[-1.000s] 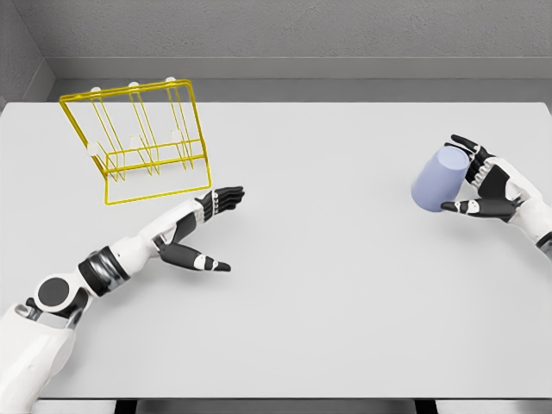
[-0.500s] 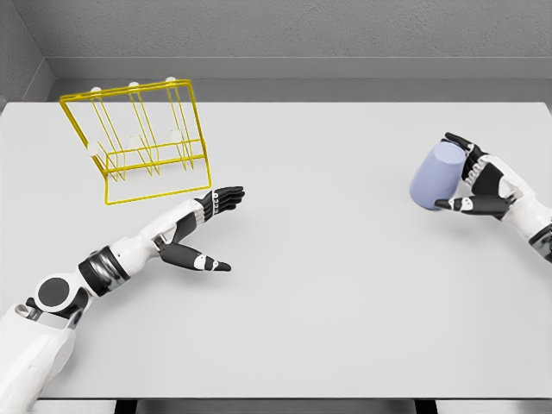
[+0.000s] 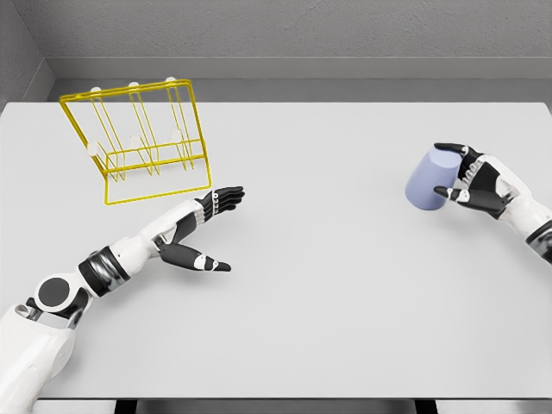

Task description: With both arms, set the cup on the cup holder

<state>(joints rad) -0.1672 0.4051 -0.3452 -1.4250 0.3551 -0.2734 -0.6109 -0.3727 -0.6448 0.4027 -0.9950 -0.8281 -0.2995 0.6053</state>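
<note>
Cup (image 3: 429, 180) first: it is the soft blue one, far over on the right side of the desk (image 3: 345, 285), and my right hand (image 3: 473, 183) has it. My fingers (image 3: 450, 149) bend over its top from behind and my thumb sits low at its front, so the hand is closed around the cup. It leans a bit, with its top tipped toward my hand and its wide end pointing down and to the left. I cannot tell if the bottom edge touches the desk or is just off it. The yellow wire cup holder (image 3: 138, 138) is way over on the far left side of the desk, well apart from the cup. So the cup has to go left, across almost the whole desk. My left hand (image 3: 205, 226) is much nearer to the holder; it is just beside the holder's front corner, down and to the right of it. That hand holds nothing. Its fingers are stretched out flat toward the middle of the desk and the thumb sticks out to the side. I think the best plan is to bring the cup left toward the middle, where my left hand can reach it, since the holder is on that hand's side. The holder's thin wire pegs stand up, so I think the cup must go on open end down.
</note>
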